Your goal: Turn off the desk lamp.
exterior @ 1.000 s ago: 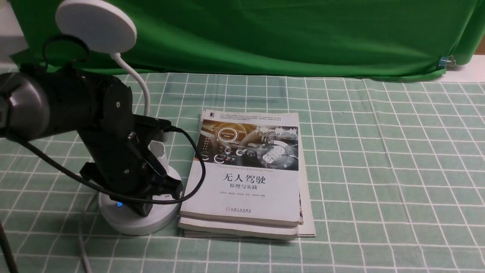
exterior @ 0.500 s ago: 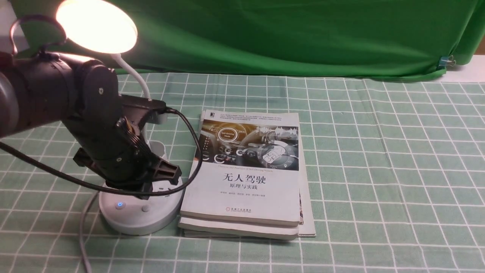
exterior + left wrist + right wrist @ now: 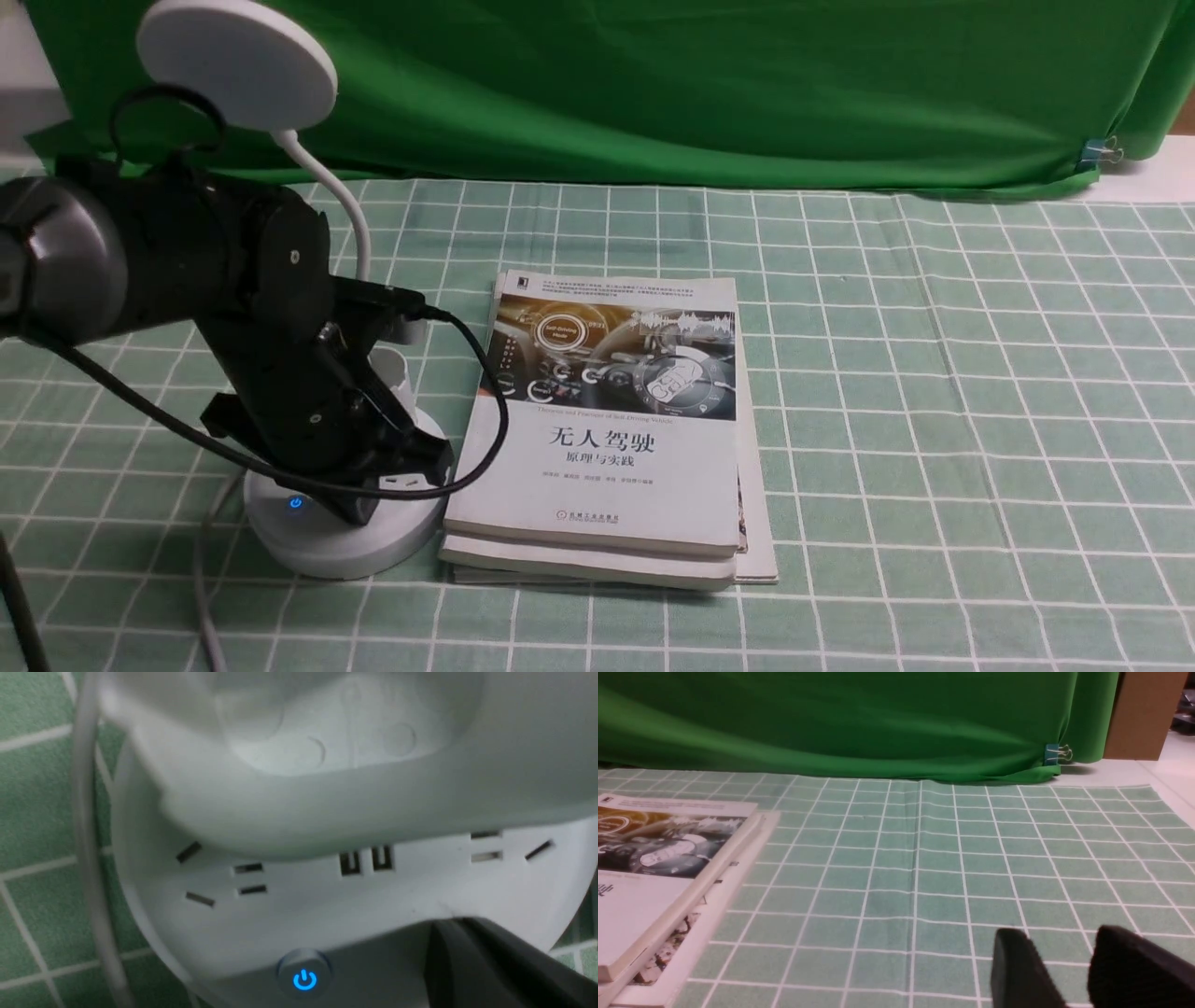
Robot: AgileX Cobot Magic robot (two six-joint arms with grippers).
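Observation:
The white desk lamp stands at the front left; its disc head (image 3: 238, 61) is dark. Its bendy neck (image 3: 347, 210) runs down to the small cup (image 3: 394, 371) and the round base (image 3: 327, 551). A blue-lit power button (image 3: 295, 502) glows on the base. My left gripper (image 3: 359, 511) is shut, and its tip rests on the base just right of the blue button, covering the second button. In the left wrist view the gripper's tip (image 3: 451, 926) lies on the base (image 3: 289, 914) beside the blue button (image 3: 304, 980). My right gripper (image 3: 1078, 961) is open and empty, low over the cloth.
A stack of books (image 3: 607, 439) lies right beside the lamp base and also shows in the right wrist view (image 3: 649, 872). The lamp's grey cable (image 3: 201, 579) runs off the front edge. A green backdrop (image 3: 653, 84) hangs behind the checked tablecloth (image 3: 934, 420).
One second ago the lamp was dark with the gripper on the base. Half a second ago the gripper was raised and the head lit. Now the gripper is down again and the head is dark.

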